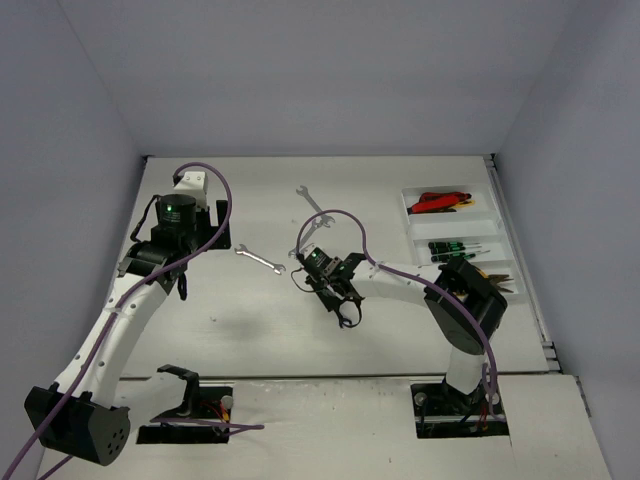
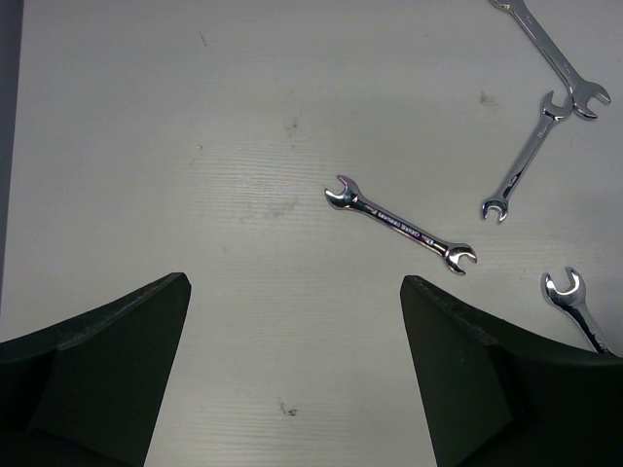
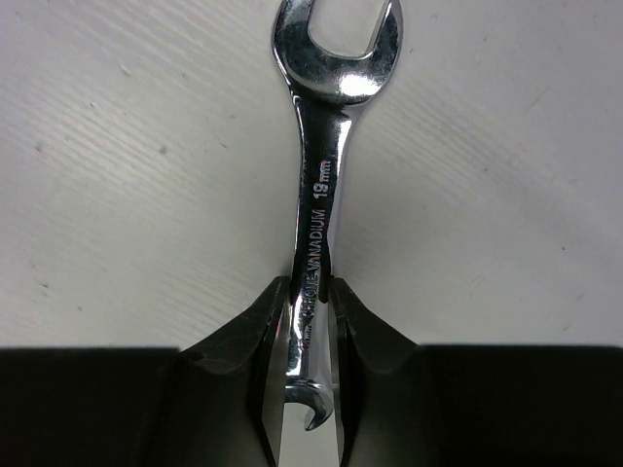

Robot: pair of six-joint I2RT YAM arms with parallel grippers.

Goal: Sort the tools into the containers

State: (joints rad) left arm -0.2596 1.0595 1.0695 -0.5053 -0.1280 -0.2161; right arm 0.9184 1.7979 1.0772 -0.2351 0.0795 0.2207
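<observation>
My right gripper (image 3: pixel 311 292) is shut on the shaft of a silver wrench (image 3: pixel 321 175) marked 19mm, low over the table; its open head sticks out past the fingertips. In the top view this gripper (image 1: pixel 308 280) and wrench (image 1: pixel 298 272) are at mid-table. My left gripper (image 2: pixel 292 370) is open and empty above bare table; in the top view it (image 1: pixel 180 280) is at the left. A small silver wrench (image 2: pixel 399 229) lies ahead of it, also in the top view (image 1: pixel 259 259). Two more wrenches (image 2: pixel 526 161) (image 2: pixel 555 49) lie further right.
The white divided tray (image 1: pixel 408 200) stands at the right edge with red-handled cutters (image 1: pixel 440 202), black-and-green screwdrivers (image 1: pixel 455 247) and orange-handled pliers (image 1: pixel 503 281), partly hidden by my right arm. Purple cables loop over both arms. Grey walls enclose the table.
</observation>
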